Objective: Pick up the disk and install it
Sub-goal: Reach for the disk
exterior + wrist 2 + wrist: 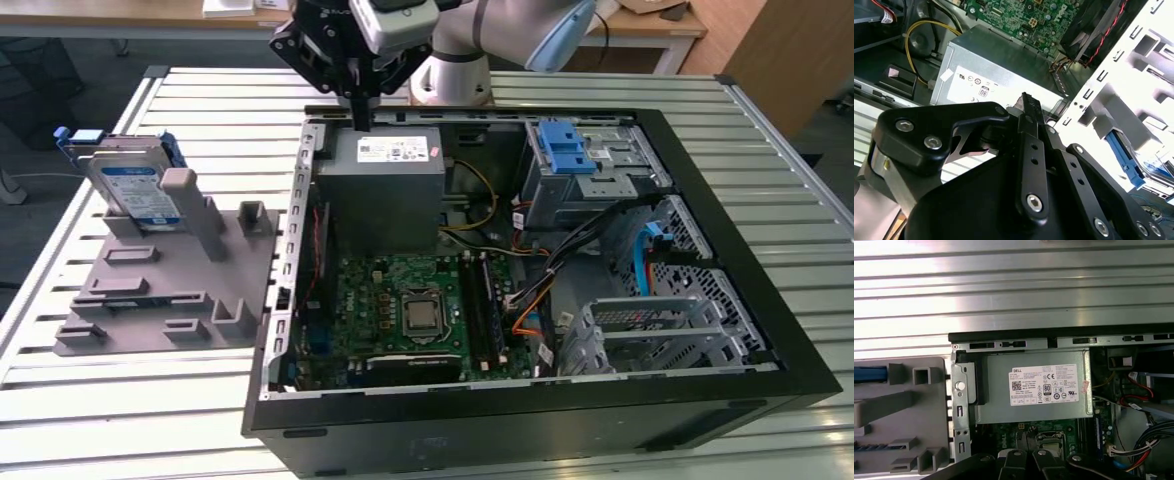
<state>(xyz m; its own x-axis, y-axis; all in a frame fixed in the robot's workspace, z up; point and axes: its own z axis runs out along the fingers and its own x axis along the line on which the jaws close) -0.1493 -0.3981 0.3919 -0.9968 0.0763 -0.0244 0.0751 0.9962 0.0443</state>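
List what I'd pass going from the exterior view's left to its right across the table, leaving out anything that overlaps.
disk, standing upright outside the computer case → grey power-supply box → blue-latched drive cage → the case's far side wall

Slatted metal table [134,420] bears open computer case [534,432] and grey fixture [147,292]
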